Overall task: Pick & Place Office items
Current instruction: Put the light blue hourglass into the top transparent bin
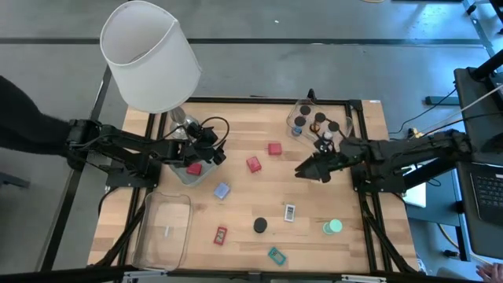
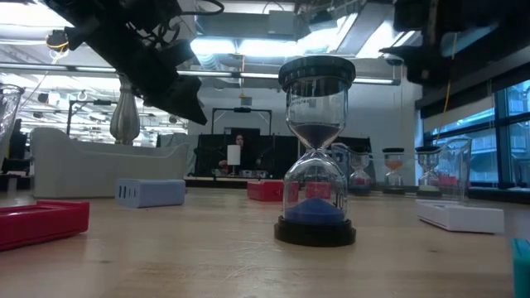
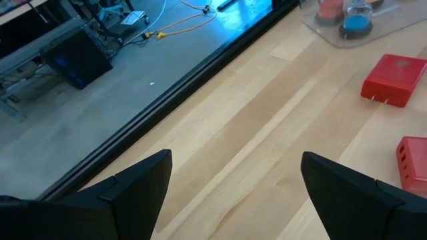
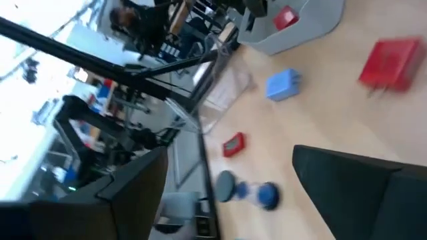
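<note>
Wooden table (image 1: 244, 196) mid-area scattered with loose items, left gripper (image 1: 217, 152) and right gripper (image 1: 308, 168) jaws open, empty.

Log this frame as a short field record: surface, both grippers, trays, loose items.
surface: wooden table
left gripper: open, empty, above the table beside the grey tray
right gripper: open, empty, raised near the far right tray
far right tray: holds several hourglasses
near left tray: clear
loose items: two red blocks, blue block, hourglass, white-labelled piece, green disc, teal piece, small red piece
lamp: white shade, far left
</note>
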Controlling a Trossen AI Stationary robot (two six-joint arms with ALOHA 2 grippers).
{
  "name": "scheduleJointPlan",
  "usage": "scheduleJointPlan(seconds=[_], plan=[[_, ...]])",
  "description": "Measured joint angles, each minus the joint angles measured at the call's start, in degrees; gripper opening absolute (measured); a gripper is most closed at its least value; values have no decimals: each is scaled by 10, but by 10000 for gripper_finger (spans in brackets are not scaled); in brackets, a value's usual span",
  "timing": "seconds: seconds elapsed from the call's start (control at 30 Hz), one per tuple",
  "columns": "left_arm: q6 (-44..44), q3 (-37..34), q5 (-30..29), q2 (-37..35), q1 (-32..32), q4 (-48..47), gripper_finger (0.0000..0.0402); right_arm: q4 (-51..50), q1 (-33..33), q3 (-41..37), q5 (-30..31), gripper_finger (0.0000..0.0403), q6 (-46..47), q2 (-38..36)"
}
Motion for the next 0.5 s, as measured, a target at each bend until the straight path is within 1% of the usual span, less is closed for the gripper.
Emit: scheduleJointPlan(seconds=[0.13, 0.23, 0.3, 0.43, 0.5], plan=[[14, 0, 9, 0, 0, -3, 331, -13, 76, 0, 67, 315, 66, 0], [17, 0, 26, 0, 0, -3, 331, -40, 128, 0, 95, 308, 113, 0], [16, 0, 30, 0, 0, -3, 331, -62, 158, 0, 89, 304, 148, 0], [14, 0, 30, 0, 0, -2, 331, -137, 209, 0, 38, 298, 213, 0], [9, 0, 30, 0, 0, -2, 331, -194, 230, 0, 18, 294, 245, 0]])
